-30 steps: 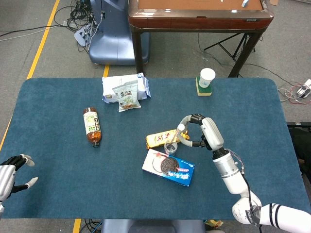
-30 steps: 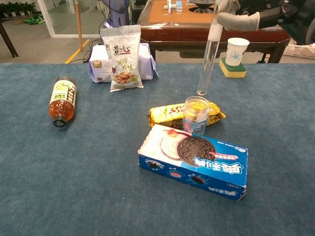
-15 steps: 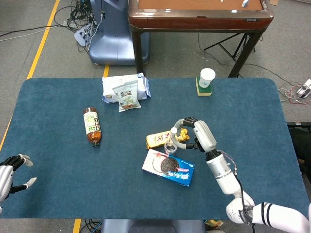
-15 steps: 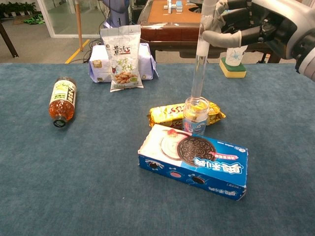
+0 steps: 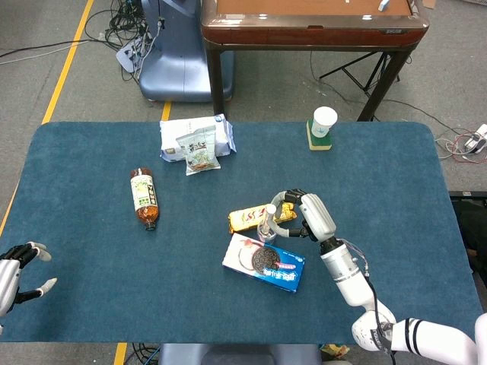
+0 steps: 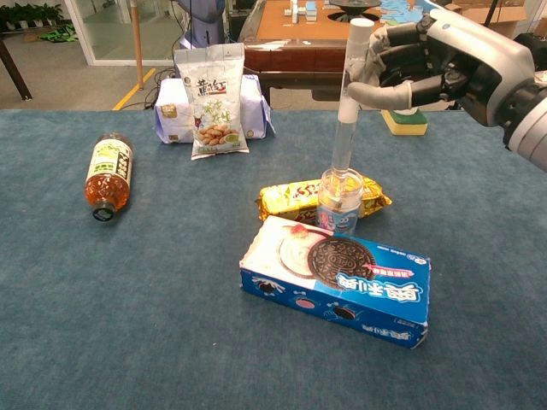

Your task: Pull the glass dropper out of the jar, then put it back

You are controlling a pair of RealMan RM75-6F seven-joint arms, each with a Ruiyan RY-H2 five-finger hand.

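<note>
Gripping the glass dropper (image 6: 345, 102) near its top, the right hand (image 6: 432, 60) holds it upright with its lower end inside the small jar (image 6: 339, 202). The jar stands near the middle of the counter (image 5: 396, 182), between a yellow snack bar (image 6: 295, 198) and a blue cookie box (image 6: 338, 279). The left hand (image 5: 14, 270) rests open at the counter's left edge, holding nothing.
</note>
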